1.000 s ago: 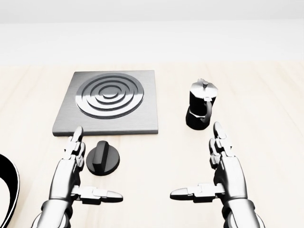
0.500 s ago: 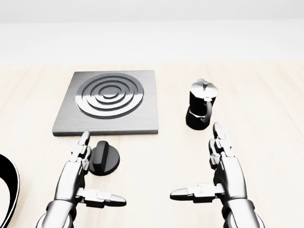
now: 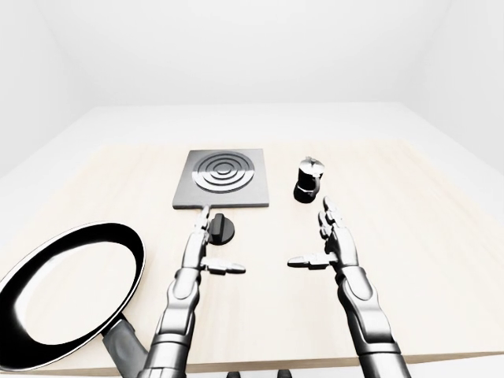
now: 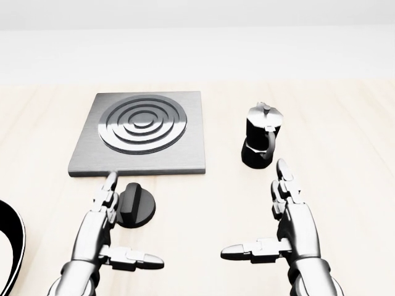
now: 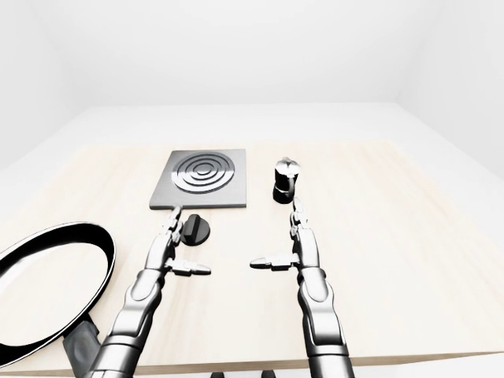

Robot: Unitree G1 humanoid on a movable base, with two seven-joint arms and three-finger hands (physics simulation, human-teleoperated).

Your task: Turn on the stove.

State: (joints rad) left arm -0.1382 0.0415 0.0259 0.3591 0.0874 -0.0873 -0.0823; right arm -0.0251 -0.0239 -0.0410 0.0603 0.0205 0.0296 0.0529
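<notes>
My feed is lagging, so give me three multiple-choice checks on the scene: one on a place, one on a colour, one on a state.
1. In the head view, the knob lies where relative to the stove plate?
A. below it
B. above it
C. on it

2. The moka pot body is
A. red
B. black
C. yellow

3. The left robot hand is
A. shut on the knob
B. shut on the pan
C. open beside the knob

Answers: 1 A, it sits under the plate's lower edge. 2 B, dark body, silver lid. 3 C, fingers are spread.
</notes>
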